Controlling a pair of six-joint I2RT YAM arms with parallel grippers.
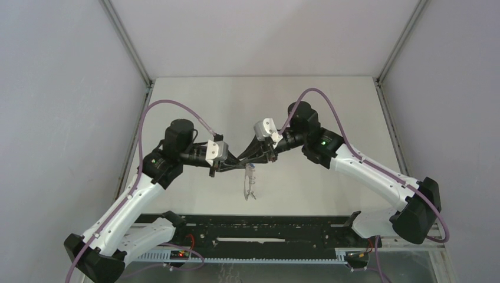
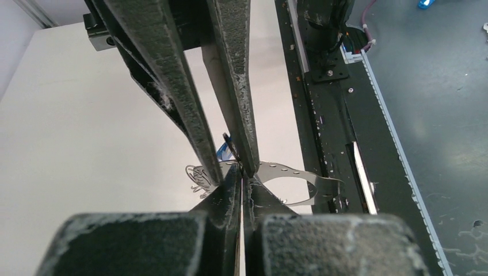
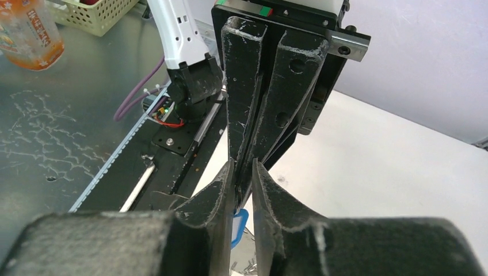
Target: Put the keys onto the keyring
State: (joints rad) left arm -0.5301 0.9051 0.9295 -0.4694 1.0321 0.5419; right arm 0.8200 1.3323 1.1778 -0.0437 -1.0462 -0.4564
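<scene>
Pale tabletop [image 1: 194, 106] w/ grey walls [image 1: 59, 88] round it is filling the top view. Both arms are angling toward ctr, w/ L gripper [image 1: 234, 167] and R gripper [image 1: 252, 160] meeting tip to tip above the surface. Thin grey metal keyring [image 1: 250, 187] is hanging down from that meeting point, ending short of the black rail [image 1: 253, 227] at the near edge; jaws are too small to read here. Left wrist view: L gripper [image 2: 241, 181] is sitting w/ fingers pressed together, pinching the keyring [image 2: 290, 170] at its upper edge. The grey band w/ its row of holes is curving off to the right, and small wire rings [image 2: 198, 177] are bunching just left of the tips. R gripper [image 2: 236, 167] is pointing in from above, its two fingers standing slightly apart and straddling the L tips. Small key w/ blue plastic head [image 2: 223, 153] is showing in the gap btwn them, just beside the keyring; can't tell if it's threaded on. Right wrist view: R gripper [image 3: 243, 168] is showing a narrow gap btwn its fingers. L gripper [image 3: 240, 187] is pointing down into that gap, shut tight. The blue key [image 3: 239, 221] is hanging just below the tips, over the table [image 3: 391, 167]. Orange-labelled bottle [image 3: 31, 34] and cream plastic basket [image 3: 103, 14] are standing far left in the bg.
</scene>
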